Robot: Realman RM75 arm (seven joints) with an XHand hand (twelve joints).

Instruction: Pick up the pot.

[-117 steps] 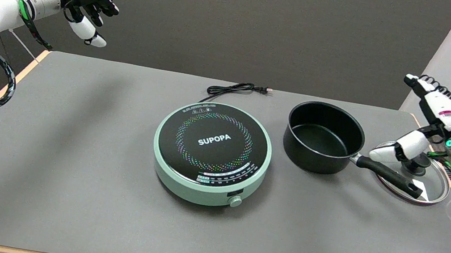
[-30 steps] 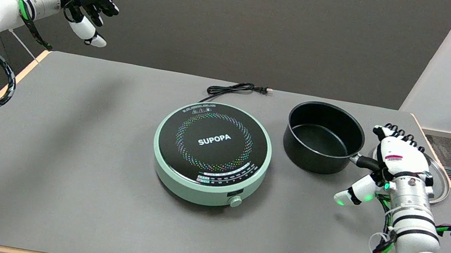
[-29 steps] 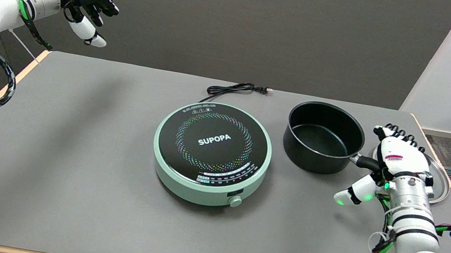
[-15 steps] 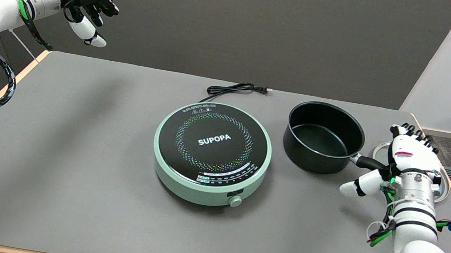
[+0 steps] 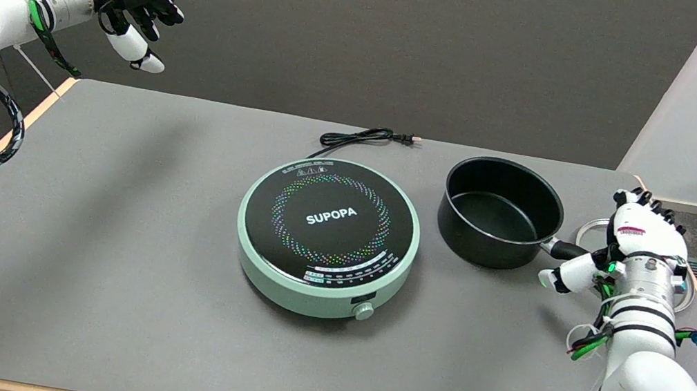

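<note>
Right hand point(image 5: 636, 242) shifted right; pot point(image 5: 499, 212) handle beneath fingers point(image 5: 570, 277).

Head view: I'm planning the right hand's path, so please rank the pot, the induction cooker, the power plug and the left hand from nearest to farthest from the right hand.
1. Pot: just left of the right hand, its handle at the hand.
2. Induction cooker: mid-table, beyond the pot.
3. Power plug: far edge, behind the cooker; close to the cooker's rank.
4. Left hand: upper left, in the air.
</note>
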